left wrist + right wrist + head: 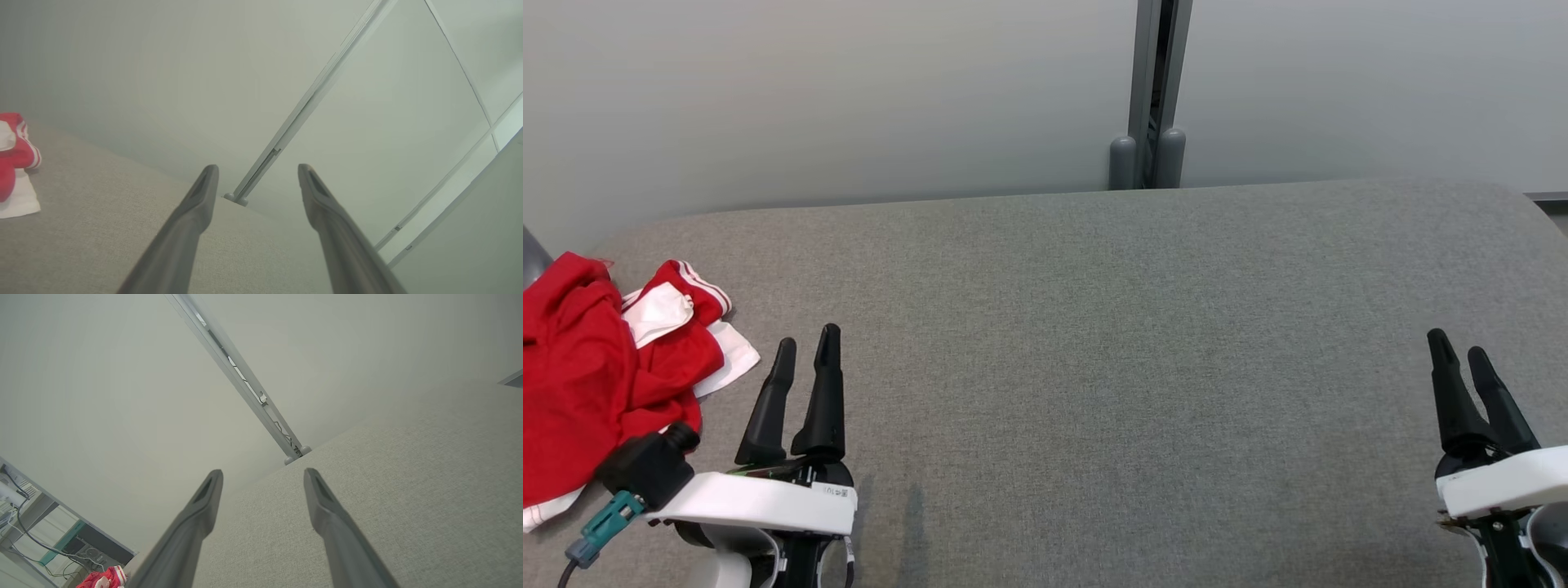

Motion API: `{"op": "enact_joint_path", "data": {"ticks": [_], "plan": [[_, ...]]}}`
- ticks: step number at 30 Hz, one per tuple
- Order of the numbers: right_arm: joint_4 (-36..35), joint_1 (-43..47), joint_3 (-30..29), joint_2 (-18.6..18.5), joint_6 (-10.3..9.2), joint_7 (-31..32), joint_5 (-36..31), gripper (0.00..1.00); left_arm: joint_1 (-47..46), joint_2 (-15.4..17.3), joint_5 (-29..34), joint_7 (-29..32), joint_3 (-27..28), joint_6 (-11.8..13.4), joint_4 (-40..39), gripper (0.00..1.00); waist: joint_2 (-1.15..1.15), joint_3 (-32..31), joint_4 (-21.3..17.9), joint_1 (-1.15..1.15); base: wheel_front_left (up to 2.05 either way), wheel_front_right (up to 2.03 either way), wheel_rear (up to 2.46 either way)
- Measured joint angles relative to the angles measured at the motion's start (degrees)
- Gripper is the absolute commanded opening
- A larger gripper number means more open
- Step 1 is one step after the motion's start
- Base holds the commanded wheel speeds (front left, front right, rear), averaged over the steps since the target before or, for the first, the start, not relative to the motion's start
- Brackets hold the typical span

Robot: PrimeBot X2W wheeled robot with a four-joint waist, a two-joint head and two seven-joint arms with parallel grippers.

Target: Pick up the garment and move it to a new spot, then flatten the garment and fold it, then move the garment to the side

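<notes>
Garment (596,367), a crumpled red-and-white heap, lies at the far left edge of the grey fabric-covered table (1094,343), just left of the left gripper (809,335). Both it and the right gripper (1456,342) have their fingers spread wide and hold nothing. The pickup looks not yet begun; next, the left arm likely must swing leftward and down onto the cloth.

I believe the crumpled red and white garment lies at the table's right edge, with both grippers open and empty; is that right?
Not quite: the head view shows the garment at the table's left edge. The left gripper and right gripper are open and empty.
</notes>
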Motion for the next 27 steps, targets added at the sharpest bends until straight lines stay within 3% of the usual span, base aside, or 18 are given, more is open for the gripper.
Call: {"op": "enact_joint_path", "data": {"ticks": [27], "plan": [[4.2,-1.0,3.9,0.6,0.0,-7.1,-21.6,1.0,-1.7,2.1,20.2,0.1,-1.0,3.8,7.9,1.0,0.0,-0.4,-0.1,0.0,0.0,0.0,0.0]]}}
